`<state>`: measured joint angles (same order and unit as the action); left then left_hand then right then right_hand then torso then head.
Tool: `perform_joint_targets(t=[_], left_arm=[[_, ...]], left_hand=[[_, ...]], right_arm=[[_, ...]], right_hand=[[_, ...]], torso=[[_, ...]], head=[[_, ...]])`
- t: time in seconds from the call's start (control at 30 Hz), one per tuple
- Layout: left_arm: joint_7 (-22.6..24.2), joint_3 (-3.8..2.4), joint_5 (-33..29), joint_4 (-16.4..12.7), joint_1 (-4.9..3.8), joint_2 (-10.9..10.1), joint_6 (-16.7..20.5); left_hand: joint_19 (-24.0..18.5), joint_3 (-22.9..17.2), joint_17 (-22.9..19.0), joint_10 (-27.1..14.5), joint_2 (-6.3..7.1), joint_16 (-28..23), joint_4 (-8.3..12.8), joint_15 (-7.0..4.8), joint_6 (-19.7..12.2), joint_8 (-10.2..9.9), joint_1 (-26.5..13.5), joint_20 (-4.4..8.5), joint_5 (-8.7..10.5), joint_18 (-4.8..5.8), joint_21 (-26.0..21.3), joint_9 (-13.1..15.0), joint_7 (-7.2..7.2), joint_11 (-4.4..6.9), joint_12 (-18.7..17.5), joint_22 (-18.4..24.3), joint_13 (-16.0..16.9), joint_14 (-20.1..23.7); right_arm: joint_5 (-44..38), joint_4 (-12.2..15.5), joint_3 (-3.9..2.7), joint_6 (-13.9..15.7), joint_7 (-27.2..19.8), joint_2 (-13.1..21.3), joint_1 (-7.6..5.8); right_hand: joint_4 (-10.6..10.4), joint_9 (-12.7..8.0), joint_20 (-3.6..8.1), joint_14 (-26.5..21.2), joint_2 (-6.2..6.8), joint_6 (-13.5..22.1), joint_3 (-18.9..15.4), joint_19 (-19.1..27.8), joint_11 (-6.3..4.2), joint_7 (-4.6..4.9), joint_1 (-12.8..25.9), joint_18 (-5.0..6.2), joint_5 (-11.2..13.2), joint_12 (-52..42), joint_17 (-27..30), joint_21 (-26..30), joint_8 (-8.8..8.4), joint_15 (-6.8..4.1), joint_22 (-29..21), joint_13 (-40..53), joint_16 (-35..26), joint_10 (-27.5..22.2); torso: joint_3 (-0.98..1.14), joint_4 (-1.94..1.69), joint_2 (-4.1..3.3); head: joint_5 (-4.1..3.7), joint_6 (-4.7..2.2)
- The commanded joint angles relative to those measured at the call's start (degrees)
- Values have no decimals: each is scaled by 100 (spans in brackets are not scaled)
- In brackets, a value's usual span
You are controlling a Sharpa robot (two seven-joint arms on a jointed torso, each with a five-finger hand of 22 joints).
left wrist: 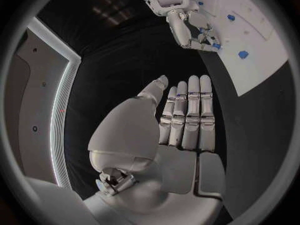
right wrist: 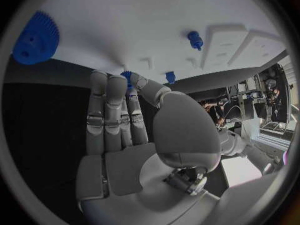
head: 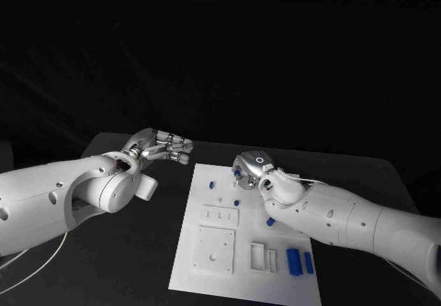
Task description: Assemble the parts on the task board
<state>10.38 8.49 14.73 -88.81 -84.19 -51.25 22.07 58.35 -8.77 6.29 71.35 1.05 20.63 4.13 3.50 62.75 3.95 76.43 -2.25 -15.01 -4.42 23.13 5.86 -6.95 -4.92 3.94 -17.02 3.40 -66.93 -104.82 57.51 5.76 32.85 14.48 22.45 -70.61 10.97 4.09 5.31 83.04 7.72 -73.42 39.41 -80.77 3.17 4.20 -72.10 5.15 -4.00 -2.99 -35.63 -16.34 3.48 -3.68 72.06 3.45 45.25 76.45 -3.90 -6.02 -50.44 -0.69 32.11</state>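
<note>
2 hands (head: 166,148) (head: 250,167), 1 task board (head: 220,255)

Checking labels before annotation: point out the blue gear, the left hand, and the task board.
blue gear (right wrist: 35,38): right wrist view, centre of its toothed disc.
left hand (left wrist: 181,117): left wrist view, middle of the straight fingers.
task board (head: 207,268): head view, bare white surface near its near-left corner.

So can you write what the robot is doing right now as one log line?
left hand: off board, holds nothing | right hand: fingers at small blue part on task board, grip unclear
</note>
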Motion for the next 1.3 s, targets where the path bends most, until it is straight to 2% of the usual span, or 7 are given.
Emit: perform_joint_targets(t=[0.03, 0.3, 0.5, 0.93, 1.2, 1.3], left_arm=[[37, -5, 26, -11, -8, 5, -80], [35, -5, 26, -13, -8, -11, -75], [32, -5, 26, -15, -9, -1, -81], [28, -5, 26, -13, -9, 2, -89], [24, -5, 26, -12, -9, 0, -90], [22, -5, 26, -16, -9, -5, -90]], left_hand=[[22, -22, -6, -42, 29, -12, 12, -5, -42, -29, -9, 4, 2, 48, -33, 7, 4, 14, -21, -6, 9, 22], [22, -22, -6, -42, 29, -12, 12, -5, -42, -29, -9, 4, 2, 48, -33, 7, 4, 14, -21, -6, 9, 22], [22, -22, -6, -42, 29, -12, 12, -5, -42, -29, -9, 4, 2, 48, -33, 7, 4, 14, -21, -6, 9, 22], [25, -24, -12, -49, 30, -20, 19, -2, -45, -29, -18, 0, 4, 47, -50, 7, 3, 11, -20, -8, 9, 25], [25, -24, -12, -49, 30, -20, 19, -2, -45, -29, -18, 0, 4, 47, -50, 7, 3, 11, -20, -8, 9, 25], [25, -24, -12, -49, 30, -20, 19, -2, -45, -29, -18, 0, 4, 47, -50, 7, 3, 11, -20, -8, 9, 25]], right_arm=[[-103, 38, 3, 16, 65, 14, 5], [-104, 38, 3, 11, 72, 12, 11], [-82, 19, 3, -55, 54, -14, 12], [-2, -110, 4, -101, 5, -82, 13], [116, -153, 5, -132, -59, -113, 17], [181, -175, 6, -103, -75, -114, 19]], right_hand=[[3, 9, -3, 4, 21, -40, 36, -45, -207, 8, -18, 73, -11, -37, 1, 37, 20, -30, 5, 7, 15, 235], [-1, 9, -2, 3, 32, -44, 47, -52, -210, 6, -14, 72, -20, -37, 0, 60, 19, -32, 33, 8, 19, 243], [-9, 7, -5, -2, 34, -35, 49, -53, -206, 10, -11, 69, -10, -35, 5, 95, 18, -27, 59, 7, 12, 229], [-38, -8, -30, -1, 43, 75, 18, -56, -166, 45, 1, 71, -8, -32, 46, 207, 8, 8, 94, 2, -45, 92], [-133, -34, -110, -16, 168, 350, -96, -52, -73, 108, 74, 115, -141, -31, 83, 319, 9, 84, 73, -3, -86, -222], [-211, -47, -155, -15, 288, 630, -111, -63, 25, 177, 150, 145, -142, -33, 105, 377, 3, 145, 26, -8, -108, -544]], torso=[[1, -6, -1], [-2, 8, -8], [-5, -12, -4], [-12, -18, -9], [-16, -15, -8], [-15, -11, -10]], head=[[-3, 7], [-23, -15], [-39, -5], [-34, -9], [-24, 0], [-16, 3]])
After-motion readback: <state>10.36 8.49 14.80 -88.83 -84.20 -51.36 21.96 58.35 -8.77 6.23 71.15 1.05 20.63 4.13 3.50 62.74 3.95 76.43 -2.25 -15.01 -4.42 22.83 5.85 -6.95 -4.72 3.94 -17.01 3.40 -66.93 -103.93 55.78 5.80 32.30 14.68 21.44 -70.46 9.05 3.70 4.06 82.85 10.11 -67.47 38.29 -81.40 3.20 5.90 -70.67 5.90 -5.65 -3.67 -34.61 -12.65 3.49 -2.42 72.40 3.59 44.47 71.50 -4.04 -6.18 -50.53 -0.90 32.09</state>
